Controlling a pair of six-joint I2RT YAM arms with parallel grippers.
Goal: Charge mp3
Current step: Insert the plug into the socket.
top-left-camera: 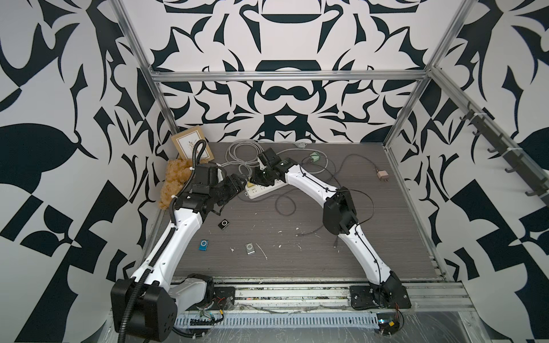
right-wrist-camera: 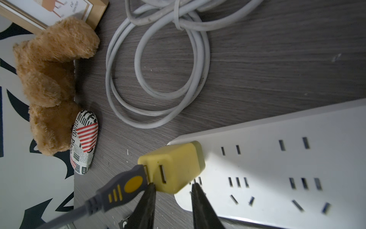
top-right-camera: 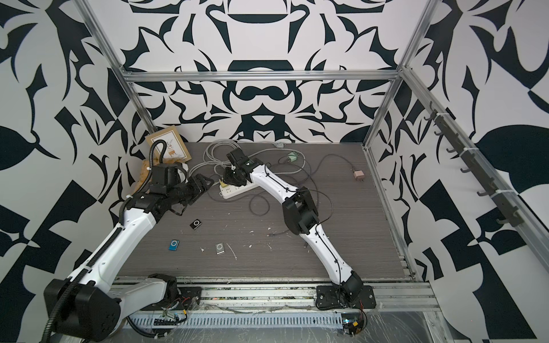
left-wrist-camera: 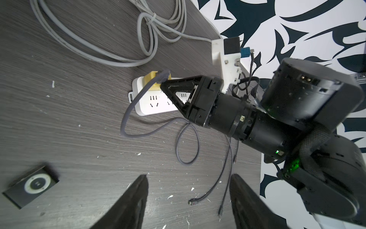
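Three mp3 players lie on the table: a black one (top-left-camera: pixel 223 224) (left-wrist-camera: pixel 31 185), a blue one (top-left-camera: pixel 203 245) and a silver one (top-left-camera: pixel 250 249). A yellow charger (right-wrist-camera: pixel 174 166) (left-wrist-camera: pixel 152 78) is plugged into the end of the white power strip (top-left-camera: pixel 267 190) (right-wrist-camera: pixel 277 168). A grey USB plug (right-wrist-camera: pixel 126 186) sits in the charger. My right gripper (right-wrist-camera: pixel 172 185) (top-left-camera: pixel 255 178) is open, its fingertips on either side of the charger's near corner. My left gripper (left-wrist-camera: pixel 189 175) (top-left-camera: pixel 237 184) hangs wide open and empty above the table, to the left of the strip.
Two loose cable ends (left-wrist-camera: pixel 193 202) lie on the table by the right arm. A coiled grey cord (top-left-camera: pixel 240 154), a teddy bear (right-wrist-camera: pixel 51 79), a picture frame (top-left-camera: pixel 193 145) and a printed pebble (right-wrist-camera: pixel 84 142) sit at the back left. A green charger (top-left-camera: pixel 315 156) and a pink one (top-left-camera: pixel 382 175) lie back right.
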